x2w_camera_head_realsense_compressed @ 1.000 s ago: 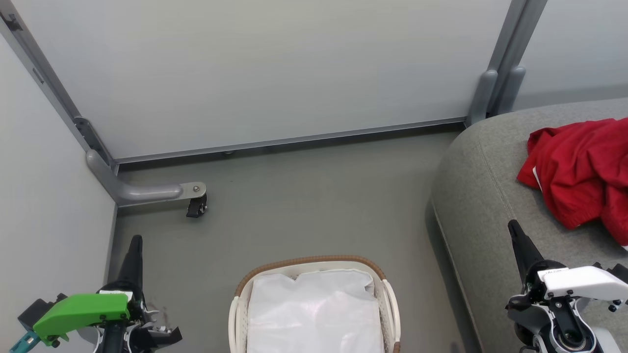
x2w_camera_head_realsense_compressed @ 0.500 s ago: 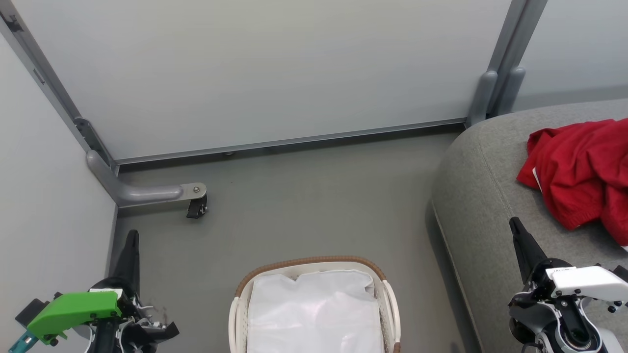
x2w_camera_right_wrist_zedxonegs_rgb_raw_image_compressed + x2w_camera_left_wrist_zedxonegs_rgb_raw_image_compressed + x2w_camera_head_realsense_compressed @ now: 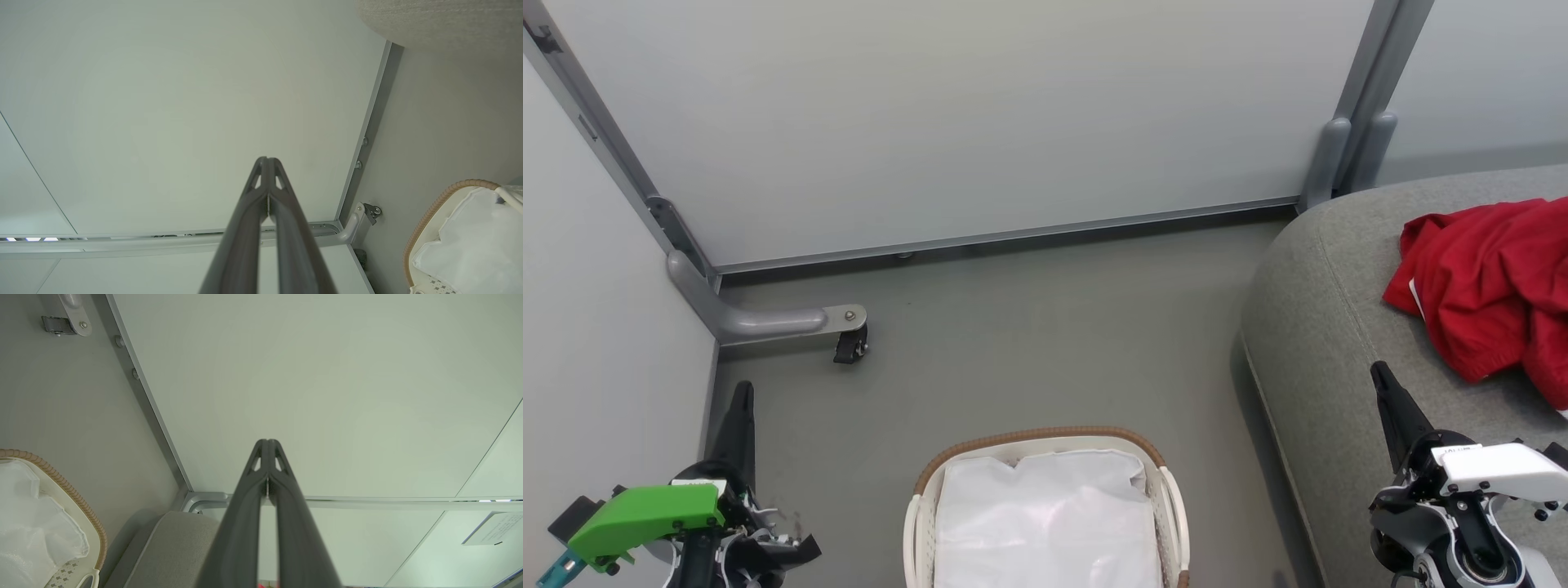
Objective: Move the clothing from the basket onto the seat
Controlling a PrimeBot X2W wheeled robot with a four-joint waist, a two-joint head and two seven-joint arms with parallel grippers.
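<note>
The red clothing (image 3: pixel 1490 294) lies crumpled on the light grey seat (image 3: pixel 1327 327) at the right of the head view. On the floor at the bottom centre stands the white basket (image 3: pixel 1037 435) with its brown woven rim, and only its white cloth liner (image 3: pixel 1045 523) shows inside. My left gripper (image 3: pixel 742 390) is shut and empty at the lower left, well clear of the basket. My right gripper (image 3: pixel 1379 371) is shut and empty over the seat's front part, left of the clothing. Both wrist views show fingers pressed together: left gripper (image 3: pixel 267 442), right gripper (image 3: pixel 267 159).
Pale partition panels (image 3: pixel 947 114) close off the back and left. A grey panel foot with a black caster (image 3: pixel 849 343) sticks out onto the floor at the left. Open grey floor (image 3: pixel 1045 327) lies between basket, panels and seat.
The left gripper has drifted slightly up and left in the head view. The right arm has shifted very slightly. Clothing and basket have not moved.
</note>
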